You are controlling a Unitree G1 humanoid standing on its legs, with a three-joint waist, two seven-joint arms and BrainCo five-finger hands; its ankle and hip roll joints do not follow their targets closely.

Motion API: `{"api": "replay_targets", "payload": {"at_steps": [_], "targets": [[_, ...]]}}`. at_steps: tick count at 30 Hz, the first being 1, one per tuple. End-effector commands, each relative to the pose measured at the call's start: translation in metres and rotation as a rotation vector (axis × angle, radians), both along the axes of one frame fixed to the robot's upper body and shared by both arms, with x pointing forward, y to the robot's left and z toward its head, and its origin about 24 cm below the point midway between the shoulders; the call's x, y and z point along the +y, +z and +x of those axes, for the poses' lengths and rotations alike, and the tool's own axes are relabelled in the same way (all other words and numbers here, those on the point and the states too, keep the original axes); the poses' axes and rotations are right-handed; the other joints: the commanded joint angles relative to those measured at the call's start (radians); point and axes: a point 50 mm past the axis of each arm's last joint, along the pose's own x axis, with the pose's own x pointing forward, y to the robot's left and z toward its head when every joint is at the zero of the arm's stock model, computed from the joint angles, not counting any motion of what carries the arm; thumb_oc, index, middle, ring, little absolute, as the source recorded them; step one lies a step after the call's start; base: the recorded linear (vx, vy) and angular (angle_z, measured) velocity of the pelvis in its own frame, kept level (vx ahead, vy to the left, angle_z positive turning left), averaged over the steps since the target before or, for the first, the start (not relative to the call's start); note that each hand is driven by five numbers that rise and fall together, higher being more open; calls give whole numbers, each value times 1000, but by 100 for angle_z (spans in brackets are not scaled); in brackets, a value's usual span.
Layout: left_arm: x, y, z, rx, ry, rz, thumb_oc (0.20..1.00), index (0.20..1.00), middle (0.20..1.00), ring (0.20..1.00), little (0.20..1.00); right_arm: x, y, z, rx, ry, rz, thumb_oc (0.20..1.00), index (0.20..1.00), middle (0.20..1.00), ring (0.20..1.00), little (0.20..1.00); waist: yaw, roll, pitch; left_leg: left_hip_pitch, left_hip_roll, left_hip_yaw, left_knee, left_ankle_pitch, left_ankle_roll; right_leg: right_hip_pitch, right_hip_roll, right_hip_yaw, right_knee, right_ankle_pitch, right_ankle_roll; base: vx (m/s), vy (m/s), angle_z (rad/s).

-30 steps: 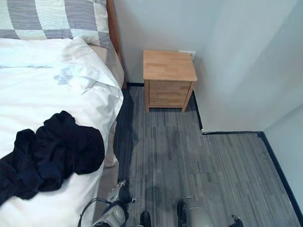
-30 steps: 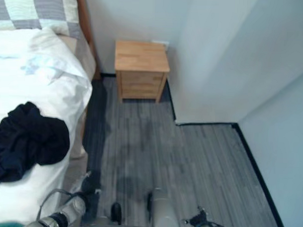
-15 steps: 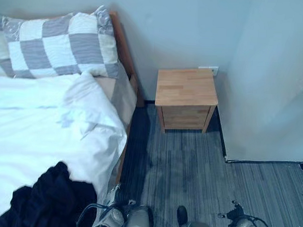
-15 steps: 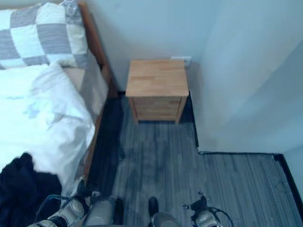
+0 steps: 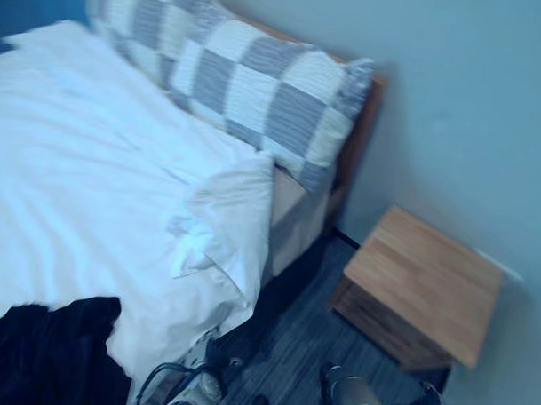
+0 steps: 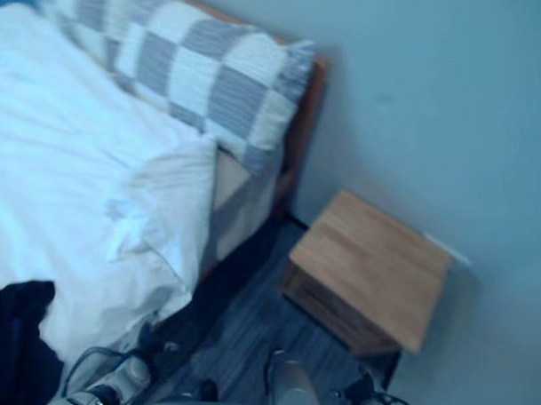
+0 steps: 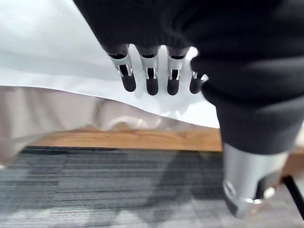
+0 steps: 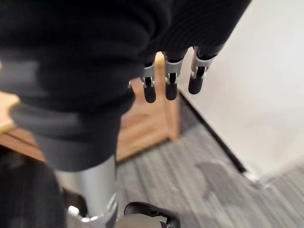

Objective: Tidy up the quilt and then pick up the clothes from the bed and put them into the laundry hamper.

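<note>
The left hand (image 7: 152,71) hangs loose and empty just beside the white quilt (image 5: 84,187) on the bed, near the dark clothes (image 5: 47,355), and the right hand (image 8: 171,76), also loose, hangs near the wooden nightstand (image 5: 418,292).

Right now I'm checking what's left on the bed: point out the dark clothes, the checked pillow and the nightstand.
dark clothes (image 5: 43,354), left eye view, middle of the heap
checked pillow (image 5: 248,82), left eye view, its centre
nightstand (image 5: 423,274), left eye view, its top
</note>
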Motion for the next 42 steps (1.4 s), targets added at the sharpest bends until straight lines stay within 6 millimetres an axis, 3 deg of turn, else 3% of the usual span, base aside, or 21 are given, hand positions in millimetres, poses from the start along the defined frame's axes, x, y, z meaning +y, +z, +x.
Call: {"api": "replay_targets", "payload": {"at_steps": [1,4,5,6,7,8,10,11,14,15,20,23,24,25,26,27,32,34,37,38,42], "targets": [[3,0,0,6,11,14,1000,1000,1000,1000,1000,-21,6,-1,10,7,-82,1000,1000,1000,1000,1000,-7,7,52,-107,19,-85,77,-40,-76,164,18,102,-180,5,-14,147,-343,205],[14,1,-7,-14,69,21,1000,1000,1000,1000,1000,-14,18,36,-121,39,-57,1000,1000,1000,1000,1000,20,-5,54,-145,31,-129,123,-34,-97,170,9,14,-198,48,-19,90,-410,125],[17,0,-12,-21,105,15,1000,1000,1000,1000,1000,-15,28,52,-186,98,-92,1000,1000,1000,1000,1000,29,-2,59,-158,39,-138,136,-27,-106,174,3,-11,-204,45,-26,-46,-379,61],[21,1,-15,-43,125,21,1000,1000,1000,1000,1000,-25,63,92,-363,258,-223,1000,1000,1000,1000,1000,44,2,75,-201,44,-163,158,-8,-122,183,-3,-65,-207,38,-46,-64,-250,48],[21,1,-15,-43,125,20,1000,1000,1000,1000,1000,-25,63,92,-363,258,-224,1000,1000,1000,1000,1000,42,2,72,-206,44,-164,156,-4,-122,179,-4,-66,-209,42,-46,-112,-213,82],[20,1,-15,-45,112,31,1000,1000,1000,1000,1000,-32,83,105,-444,314,-285,1000,1000,1000,1000,1000,30,1,80,-228,63,-109,168,-2,-127,180,-18,-102,-204,30,-51,-112,-74,122],[21,0,-19,-32,97,46,1000,1000,1000,1000,1000,-45,122,125,-596,396,-408,1000,1000,1000,1000,1000,-2,-4,92,-216,153,147,211,-22,-127,187,-68,-217,-193,6,-54,-152,-109,134],[21,0,-18,-32,97,46,1000,1000,1000,1000,1000,-46,123,125,-595,396,-409,1000,1000,1000,1000,1000,-1,-3,92,-219,154,147,213,-21,-128,185,-66,-217,-194,9,-55,-109,-102,102],[25,-2,-26,11,70,64,1000,1000,1000,1000,1000,-65,171,138,-733,451,-585,1000,1000,1000,1000,1000,-27,4,76,-181,217,320,254,-39,-146,206,-106,-353,-217,5,-49,-57,-17,175],[18,-7,-35,63,13,53,1000,1000,1000,1000,1000,-75,217,153,-852,483,-705,1000,1000,1000,1000,1000,-40,36,45,-150,200,339,164,-12,-155,215,-120,-415,-210,14,-29,30,145,135],[14,-9,-39,84,-27,42,1000,1000,1000,1000,1000,-59,267,177,-1038,545,-761,1000,1000,1000,1000,1000,-32,46,31,-130,165,321,95,3,-137,220,-155,-453,-190,15,-7,55,185,87],[24,0,-20,45,-86,93,1000,1000,1000,1000,1000,-9,304,217,-1143,762,-825,1000,1000,1000,1000,1000,2,38,64,-116,124,277,39,10,-106,135,-177,-421,-16,48,26,-4,149,33],[26,1,-18,43,-89,108,1000,1000,1000,1000,1000,2,306,225,-1151,794,-819,1000,1000,1000,1000,1000,3,36,75,-113,119,265,34,8,-104,117,-168,-386,19,52,31,-34,10,67],[26,5,-8,22,-127,133,1000,1000,1000,1000,1000,25,307,237,-1159,867,-803,1000,1000,1000,1000,1000,2,42,89,-123,112,236,27,13,-99,91,-97,-273,19,14,19,-17,-12,79],[26,5,-8,21,-125,133,1000,1000,1000,1000,1000,26,307,238,-1162,868,-803,1000,1000,1000,1000,1000,2,44,89,-126,115,238,27,16,-100,88,-94,-272,16,19,17,6,-23,95],[24,8,1,6,-162,138,1000,1000,1000,1000,1000,36,304,245,-1122,930,-789,1000,1000,1000,1000,1000,6,44,98,-143,94,194,35,14,-99,96,-31,-182,-44,-13,-12,47,13,114],[16,19,27,-79,-200,135,1000,1000,1000,1000,1000,74,280,266,-1006,1008,-714,1000,1000,1000,1000,1000,34,74,119,-201,71,147,42,23,-108,101,-53,-206,-123,11,-23,-43,-66,76],[13,26,42,-140,-204,126,1000,1000,1000,1000,1000,58,273,278,-877,961,-784,1000,1000,1000,1000,1000,42,101,135,-238,67,138,55,30,-113,75,-53,-216,-132,19,-29,-79,-68,29],[4,38,63,-223,-227,101,1000,1000,1000,1000,1000,5,285,286,-695,808,-979,1000,1000,1000,1000,1000,50,140,164,-297,67,126,87,44,-122,24,-48,-232,-113,19,-36,-99,-77,18],[-9,38,65,-258,-204,33,1000,1000,1000,1000,1000,-59,302,271,-609,544,-1060,1000,1000,1000,1000,1000,41,176,179,-319,67,128,88,58,-128,-4,-47,-247,-104,22,-34,-61,-38,7],[-12,30,52,-220,-198,19,1000,1000,1000,1000,1000,-84,310,261,-585,459,-1093,1000,1000,1000,1000,1000,28,194,179,-317,70,132,76,69,-133,-7,-42,-250,-113,25,-34,-13,1,15]]}}
